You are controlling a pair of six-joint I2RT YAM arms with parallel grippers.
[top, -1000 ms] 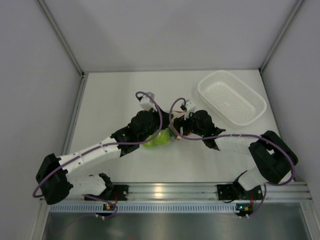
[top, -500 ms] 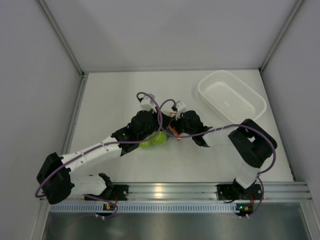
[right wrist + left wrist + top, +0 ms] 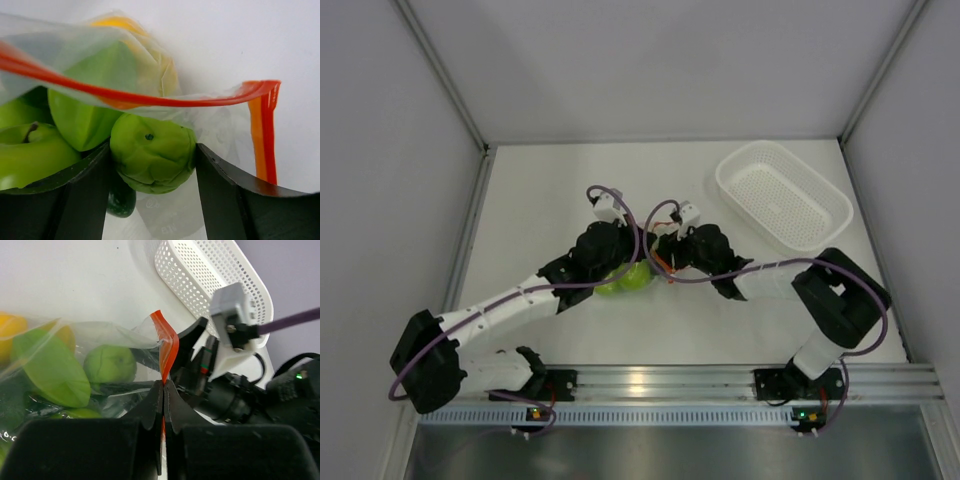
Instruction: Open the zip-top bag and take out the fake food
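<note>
The zip-top bag (image 3: pixel 626 280) lies at the table's middle, between both grippers. In the left wrist view my left gripper (image 3: pixel 164 383) is shut on the bag's orange-red zip strip (image 3: pixel 169 351), with the clear bag (image 3: pixel 75 345) and its green and yellow fake food to the left. In the right wrist view my right gripper (image 3: pixel 152 150) reaches under the zip strip (image 3: pixel 150 99) into the bag's mouth. Its fingers (image 3: pixel 80 190) press both sides of a light-green round fruit (image 3: pixel 152 157). A dark-green cucumber (image 3: pixel 121 201) shows below the fruit, and larger green pieces (image 3: pixel 80 120) lie to its left.
The white perforated oval basket (image 3: pixel 782 192) stands at the back right, also in the left wrist view (image 3: pixel 200 270). Both arms meet over the bag, with purple cables looping above them. Grey walls close in the table on the left, back and right.
My right gripper has moved left toward the bag and now has its fingers round the light-green fruit. My left arm and the bag shifted slightly left.
</note>
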